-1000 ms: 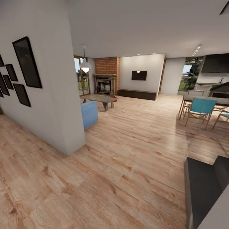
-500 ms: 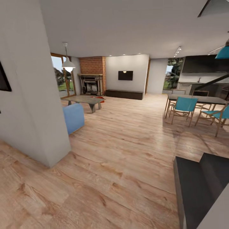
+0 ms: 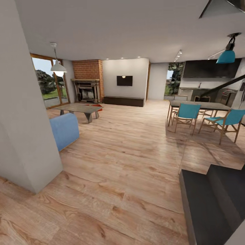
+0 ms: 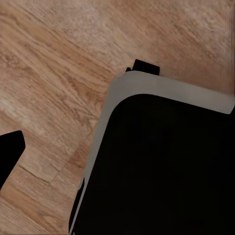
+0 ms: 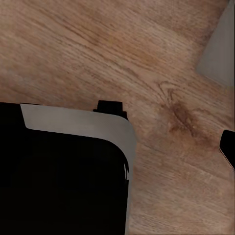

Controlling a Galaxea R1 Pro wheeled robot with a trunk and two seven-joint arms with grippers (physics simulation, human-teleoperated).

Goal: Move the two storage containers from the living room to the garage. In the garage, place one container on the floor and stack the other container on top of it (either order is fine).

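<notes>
While the robot faces into the living room [image 3: 129,136], the head view lists: light wood-plank flooring [image 3: 129,177] running to the far wall; a white wall corner [image 3: 20,129] close at the near left; a blue sofa [image 3: 64,130] just past it; a low coffee table [image 3: 79,109] beyond that, before a brick fireplace [image 3: 86,85]. A small red-orange patch [image 3: 97,105] shows at the table's far end, touching or just behind its top. By colour it is probably one of the storage containers, but it is too small to give its long axis, its facing, or whether both bins lie there. Right side: dining table [image 3: 200,106] with teal chairs [image 3: 186,115], and dark steps [image 3: 211,200] at the near right. Judged purpose of the stance: the base is lined up on open floor for the run toward the coffee table, so the fetching step is only starting.

Left wrist view: wood planks [image 4: 54,63] below, with a dark, grey-rimmed part of the robot's body [image 4: 161,161] over them. A black tip shows at one edge; whether this gripper is spread or closed cannot be told.

Right wrist view: wood planks [image 5: 122,54], the same kind of dark, grey-rimmed body panel [image 5: 63,171], and a grey corner at the frame edge. This gripper's state likewise cannot be told. Both arms seem to hang tucked and pointed at the floor, a sensible carriage for driving.
</notes>
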